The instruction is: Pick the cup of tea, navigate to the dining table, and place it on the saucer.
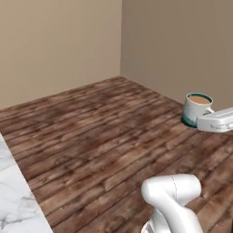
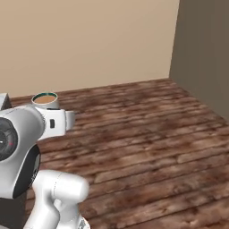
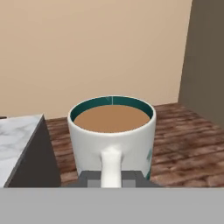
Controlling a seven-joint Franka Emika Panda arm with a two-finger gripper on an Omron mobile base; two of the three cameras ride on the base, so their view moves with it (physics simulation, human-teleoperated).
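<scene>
The cup of tea [image 3: 112, 131] is a white mug with a teal rim, full of brown liquid. It hangs upright in the air over the wooden floor. My gripper [image 3: 111, 179] is shut on its handle, which faces the hand camera. In the left base view the cup [image 1: 197, 107] sits at the right edge, just left of my white hand [image 1: 218, 120]. In the right base view the cup [image 2: 45, 99] peeks above the hand [image 2: 58, 120]. A corner of the dining table [image 1: 11, 200], white marble with grey veins, lies at the lower left, and its top [image 3: 17, 140] is also left of the cup. The saucer is out of view.
Brown plank floor [image 1: 104, 132] stretches ahead to two beige walls that meet in a corner [image 1: 121, 41]. A darker wall section [image 2: 201, 49] stands at the right. The marble top has a dark side panel [image 3: 39, 162] close to the cup's left.
</scene>
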